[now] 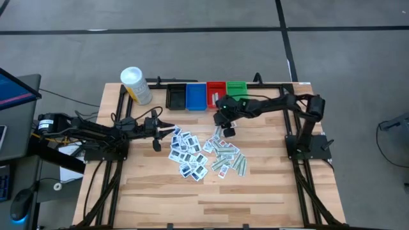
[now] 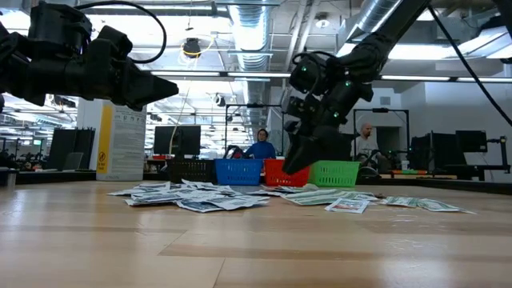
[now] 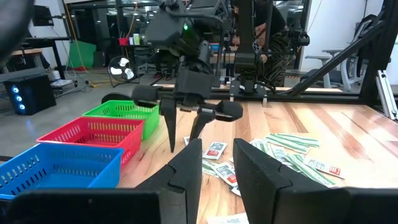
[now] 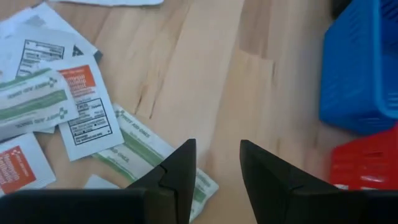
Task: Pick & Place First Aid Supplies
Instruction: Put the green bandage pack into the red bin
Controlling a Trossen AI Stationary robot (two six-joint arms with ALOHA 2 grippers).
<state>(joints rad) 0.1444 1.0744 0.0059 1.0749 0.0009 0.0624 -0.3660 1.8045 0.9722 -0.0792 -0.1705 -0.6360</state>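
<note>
Reading the tabletop [image 1: 255, 191] from left to right, you see the left tool [image 1: 158, 141] hovering just beside the left edge of the first aid supplies [image 1: 192, 156]; its fingers stand apart with nothing between them. The packets lie flat in one loose heap at mid-tabletop, white ones with dark print on the left, green-striped strips [image 1: 235, 163] towards the right. No common heading shows: their long axes run at every angle, some overlapping. In the right wrist view, the nearest strip [image 4: 149, 152] lies diagonally under the fingers.

The right tool [image 1: 227, 128] hangs above the heap's upper right corner, between the packets and the bin row; its fingers are parted and empty.

The black bin [image 1: 176, 97], blue bin [image 1: 195, 96], red bin [image 1: 216, 94] and green bin [image 1: 237, 89] stand in a row at the far edge. You can tell from these views that the red bin holds white packets. Judged so, most of the sorting remains, and neither arm carries a packet.
</note>
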